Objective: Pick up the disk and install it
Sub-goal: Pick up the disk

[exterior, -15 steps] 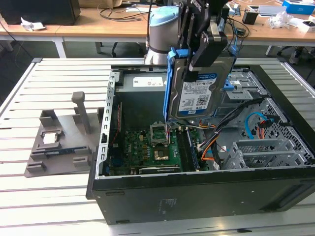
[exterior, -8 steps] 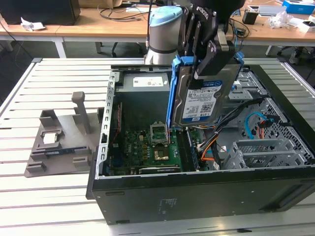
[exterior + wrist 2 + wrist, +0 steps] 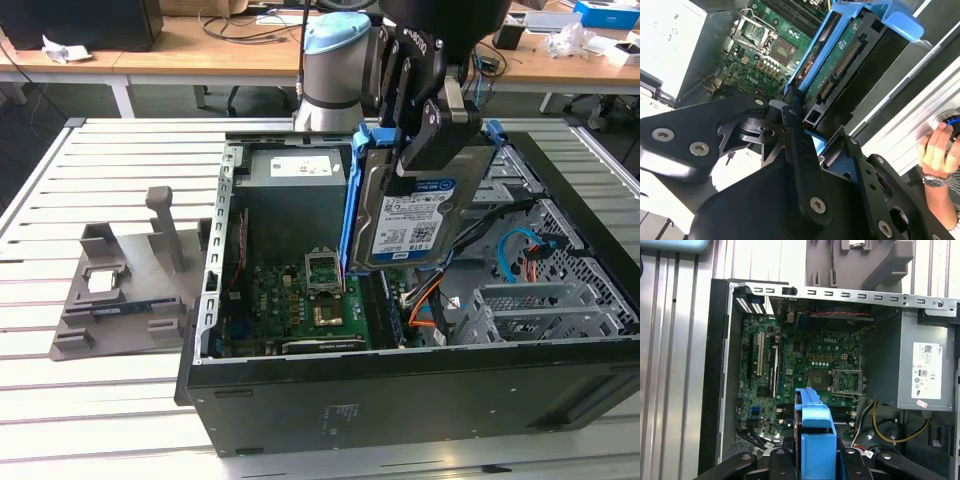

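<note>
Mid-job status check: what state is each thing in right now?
disk: held on edge, in the air above the case interior.
gripper: shut on the disk's upper end.
computer case: side open, motherboard exposed.
drive cage: looks empty.

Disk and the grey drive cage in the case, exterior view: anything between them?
Yes, loose cables. In the exterior view a blue cable and an orange cable lie between the disk and the drive cage.
</note>
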Tool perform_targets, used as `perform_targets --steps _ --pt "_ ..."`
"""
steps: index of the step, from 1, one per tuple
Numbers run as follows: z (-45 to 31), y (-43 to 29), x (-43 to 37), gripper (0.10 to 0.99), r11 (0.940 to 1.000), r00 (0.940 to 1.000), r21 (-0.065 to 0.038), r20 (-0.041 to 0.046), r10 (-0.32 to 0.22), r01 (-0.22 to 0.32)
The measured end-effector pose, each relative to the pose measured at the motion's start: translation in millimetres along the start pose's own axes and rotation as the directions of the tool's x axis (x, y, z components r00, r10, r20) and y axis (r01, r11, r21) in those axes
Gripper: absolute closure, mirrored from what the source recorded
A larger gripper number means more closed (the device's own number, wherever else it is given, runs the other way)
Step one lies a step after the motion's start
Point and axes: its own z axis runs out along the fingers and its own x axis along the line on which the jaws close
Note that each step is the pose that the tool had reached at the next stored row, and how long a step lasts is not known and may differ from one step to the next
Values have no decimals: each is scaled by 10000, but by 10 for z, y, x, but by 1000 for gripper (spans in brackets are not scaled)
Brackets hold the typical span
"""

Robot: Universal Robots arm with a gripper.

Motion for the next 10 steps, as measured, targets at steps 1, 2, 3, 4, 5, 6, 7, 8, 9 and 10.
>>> perform_targets --steps 1,2,3,4,5,6,7,8,9,10 --pt "-2 1 2 718 10000 10000 1 1 18 -18" --pt "-9 1 5 718 10000 10000 1 1 38 -38" --pt "-31 2 5 718 10000 10000 1 1 65 -65" --pt "-57 2 5 718 10000 10000 2 3 80 -80" --pt "-108 4 3 718 10000 10000 2 3 94 -94" --pt "-143 6 3 718 10000 10000 2 4 99 -99" --pt "-180 7 2 718 9999 9999 3 5 105 -105" --pt "-216 9 1 718 9999 9999 3 5 110 -110" --pt "-257 11 0 718 9999 9999 3 5 113 -113" --pt "-275 12 0 718 9999 9999 3 6 114 -114"
